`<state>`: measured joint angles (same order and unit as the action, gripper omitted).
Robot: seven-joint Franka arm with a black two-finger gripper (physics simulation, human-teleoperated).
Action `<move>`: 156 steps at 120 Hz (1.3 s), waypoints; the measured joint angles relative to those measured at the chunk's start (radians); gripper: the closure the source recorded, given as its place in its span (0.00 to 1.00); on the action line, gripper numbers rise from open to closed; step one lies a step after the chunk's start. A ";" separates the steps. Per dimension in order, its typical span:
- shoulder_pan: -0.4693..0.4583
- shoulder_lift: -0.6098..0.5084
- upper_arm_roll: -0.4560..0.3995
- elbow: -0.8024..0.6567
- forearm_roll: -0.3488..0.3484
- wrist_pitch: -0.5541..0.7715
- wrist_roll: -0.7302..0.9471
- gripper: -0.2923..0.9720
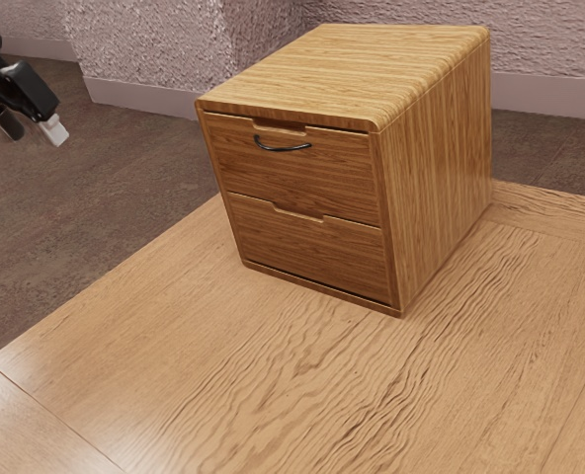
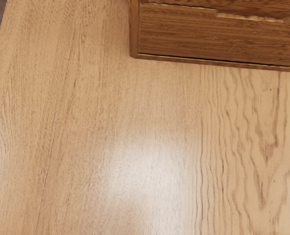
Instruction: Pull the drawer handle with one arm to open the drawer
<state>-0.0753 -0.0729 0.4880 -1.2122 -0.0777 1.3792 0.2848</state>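
A wooden cabinet [image 1: 421, 148] stands on the wooden table [image 1: 302, 385], with two drawers in its front. The top drawer [image 1: 297, 173] carries a thin dark curved handle [image 1: 282, 147] near its upper edge and sits flush with the cabinet front. The lower drawer [image 1: 312, 245] also sits flush. My gripper [image 1: 31, 126] hangs open at the exterior view's far left, well away from the handle and at about its height, with nothing between its fingers. In the wrist view the lower drawer's front [image 2: 218, 36] lies ahead of my hand over the bare table [image 2: 135, 147].
The table's edge runs along the exterior view's left, with brown floor [image 1: 95, 197] beyond it. A speckled wall [image 1: 154, 39] stands behind the cabinet. Open tabletop stretches in front of the cabinet.
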 joint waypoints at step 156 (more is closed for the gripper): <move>-0.089 0.063 -0.188 -0.118 0.071 0.228 1.134 0.25</move>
<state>-0.1639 -0.0103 0.3003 -1.3306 -0.0069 1.6074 1.4186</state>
